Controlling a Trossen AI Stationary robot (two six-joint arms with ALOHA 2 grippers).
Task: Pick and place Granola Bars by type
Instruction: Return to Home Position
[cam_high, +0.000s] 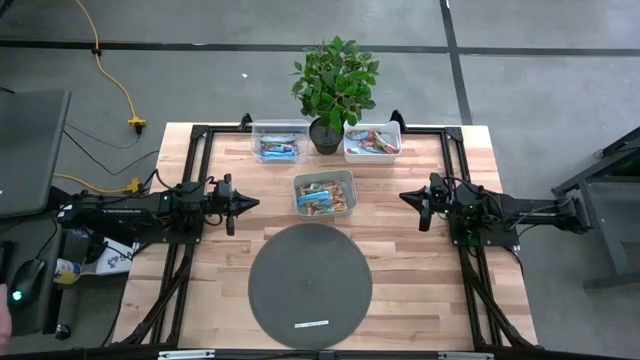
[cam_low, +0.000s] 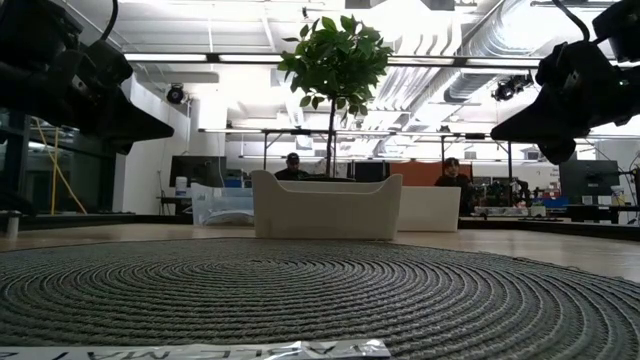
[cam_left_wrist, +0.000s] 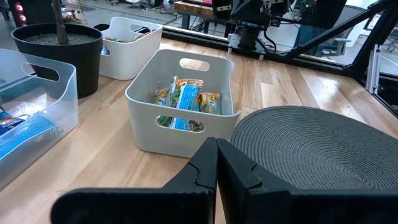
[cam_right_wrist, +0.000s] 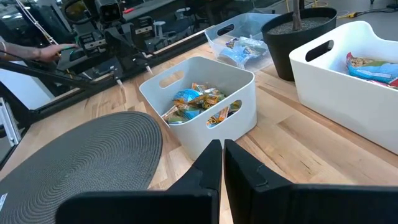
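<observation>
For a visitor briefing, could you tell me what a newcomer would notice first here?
The potted plant stands at the back, between a clear bin of blue bars and a white bin of red bars. The round mat fills the front; left gripper and right gripper wait at the sides.

from above, the granola bars (cam_high: 324, 197) in the near bin (cam_high: 325, 173) are too small to count. in the low view that bin's wall hides its contents and the plant (cam_low: 335, 60) pot; the label (cam_low: 200, 350) on the mat (cam_low: 320, 290) is cut off, unreadable. two people (cam_low: 292, 160) far behind are hidden below the shoulders.
</observation>
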